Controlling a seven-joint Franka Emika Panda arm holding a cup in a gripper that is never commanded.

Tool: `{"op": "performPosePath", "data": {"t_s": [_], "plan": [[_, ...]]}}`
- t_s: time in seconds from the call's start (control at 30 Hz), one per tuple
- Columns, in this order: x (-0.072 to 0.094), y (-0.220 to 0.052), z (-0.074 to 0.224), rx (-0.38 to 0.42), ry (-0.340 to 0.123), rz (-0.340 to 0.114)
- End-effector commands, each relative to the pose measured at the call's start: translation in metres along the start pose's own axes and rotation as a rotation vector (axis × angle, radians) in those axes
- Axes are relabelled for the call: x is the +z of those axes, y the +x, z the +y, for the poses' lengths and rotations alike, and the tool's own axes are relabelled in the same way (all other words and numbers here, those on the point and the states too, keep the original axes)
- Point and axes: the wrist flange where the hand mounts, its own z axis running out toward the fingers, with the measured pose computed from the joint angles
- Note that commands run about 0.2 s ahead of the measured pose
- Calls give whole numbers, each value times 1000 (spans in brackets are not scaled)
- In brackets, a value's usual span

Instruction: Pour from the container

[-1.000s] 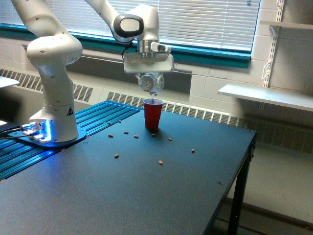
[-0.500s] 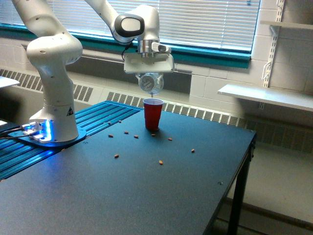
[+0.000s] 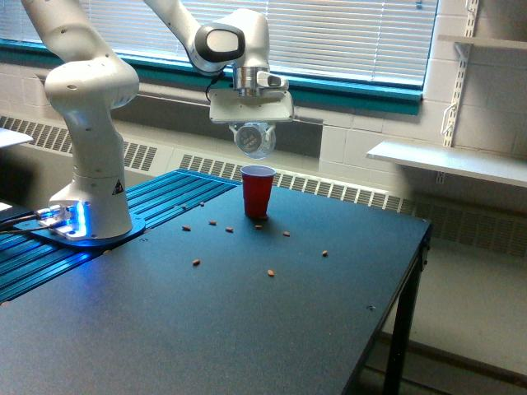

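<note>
The container, a small clear plastic cup, hangs tipped on its side with its round base facing the camera, a short way above the red cup. My gripper is shut on the container. The red cup stands upright on the black table, near the far edge, directly beneath the clear cup. I cannot make out anything falling from the container.
Several small brown pieces lie scattered on the table around the red cup. The arm's white base stands at the exterior view's left on a blue ribbed surface. The table's right edge drops off beside a wall shelf.
The container has risen slightly above the red cup. The small trickle at its lower lip seen earlier is gone.
</note>
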Motion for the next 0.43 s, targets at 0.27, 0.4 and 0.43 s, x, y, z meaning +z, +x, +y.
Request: {"op": "performPosePath", "data": {"t_s": [0.27, 0.4, 0.43], "plan": [[2, 5, -7, -33, 3, -8], [4, 5, -8, -37, 8, -5], [4, 5, -8, -37, 11, -4]]}}
